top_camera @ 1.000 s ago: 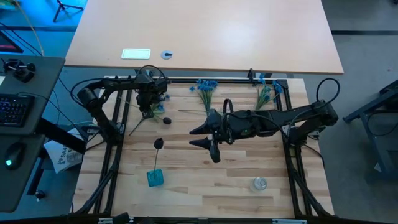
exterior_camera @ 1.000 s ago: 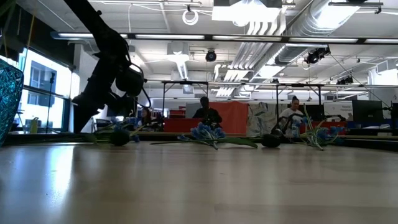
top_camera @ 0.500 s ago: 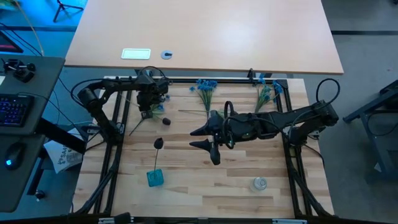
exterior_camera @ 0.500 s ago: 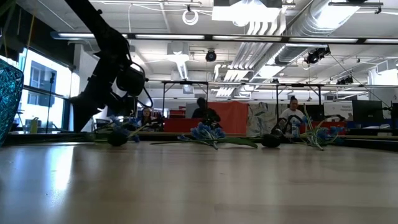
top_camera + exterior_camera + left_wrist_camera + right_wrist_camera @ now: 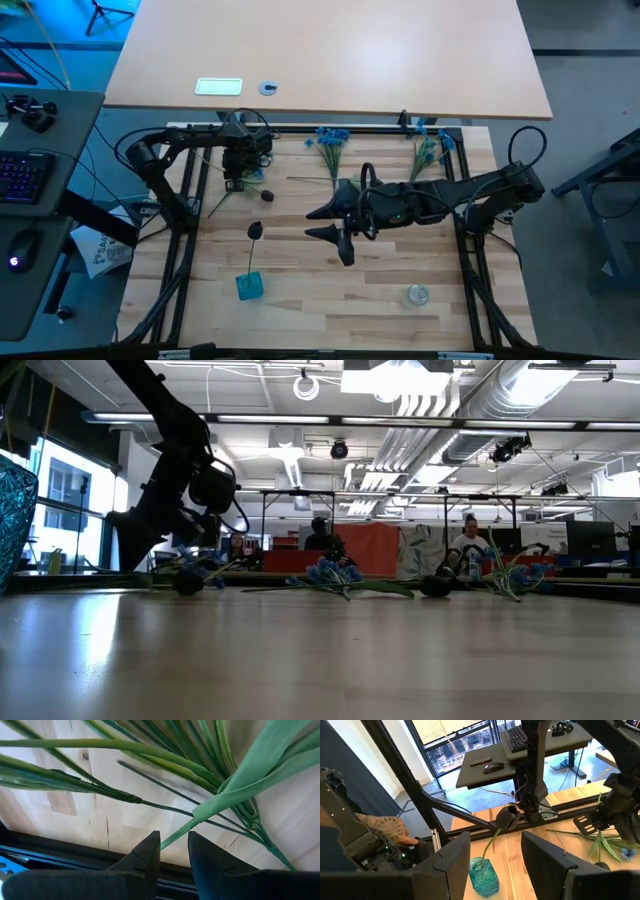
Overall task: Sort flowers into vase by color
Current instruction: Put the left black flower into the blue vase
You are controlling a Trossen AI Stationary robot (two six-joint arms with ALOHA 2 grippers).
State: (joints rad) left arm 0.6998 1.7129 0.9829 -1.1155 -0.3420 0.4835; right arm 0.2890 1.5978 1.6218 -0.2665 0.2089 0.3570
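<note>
Compared with a second ago, the left gripper [image 5: 240, 172] has only turned slightly at the table's far left corner, over the sprig [image 5: 244, 178] lying there; the right arm has barely moved. Left wrist view: the two fingers [image 5: 145, 855] stand a little apart, astride a green stem [image 5: 187, 826] but not visibly clamped on it (contact cannot be confirmed). The right gripper [image 5: 335, 225] hangs above mid-table with its fingers partly open and nothing between them.

Progress: early. The blue vase [image 5: 249, 287], near the front left, holds one dark-budded flower [image 5: 255, 231], its stem leaning out of the neck. The clear vase [image 5: 418, 295], front right, appears empty. Left to sort, all along the far edge: the sprig under the left gripper with a dark bud [image 5: 268, 194] beside it, a blue sprig [image 5: 331, 143] at centre, and another blue sprig [image 5: 431, 146] toward the right. The step in hand is judged to be the grasp of the far-left stem.
</note>
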